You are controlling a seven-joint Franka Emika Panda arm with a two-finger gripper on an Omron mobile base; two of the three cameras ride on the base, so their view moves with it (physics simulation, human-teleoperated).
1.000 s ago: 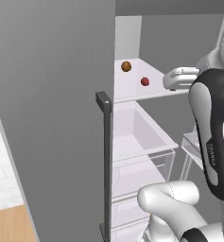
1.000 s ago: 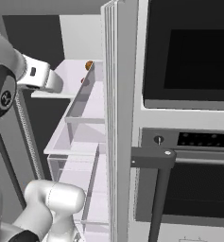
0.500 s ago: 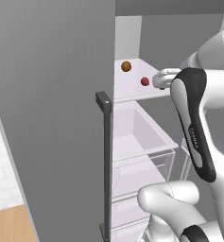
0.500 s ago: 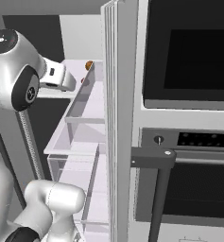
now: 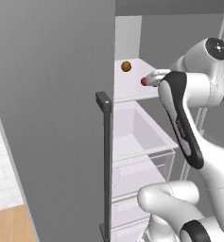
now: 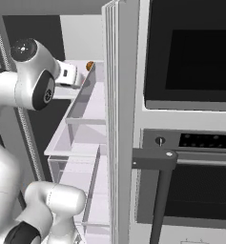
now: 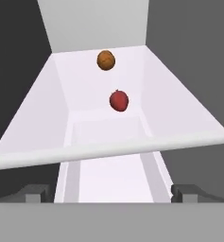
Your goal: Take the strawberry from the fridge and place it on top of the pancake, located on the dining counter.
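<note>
I've got the hand (image 7: 108,191) spread wide and empty, tips at the hand view's bottom corners. The strawberry (image 7: 118,100) sits on the fridge (image 5: 52,118) shelf (image 7: 85,94) dead ahead at 12 o'clock, orange-brown ball (image 7: 106,60) behind it. Looks light, soft, bruisable, likely rolls; I'd pinch gently across its middle.

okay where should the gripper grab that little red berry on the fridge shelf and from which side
Pinch the small red rounded strawberry across its widest middle, coming straight in from the open front of the white fridge shelf. The open gripper already faces it, and the orange-brown ball sits farther back, apart from the berry.
</note>
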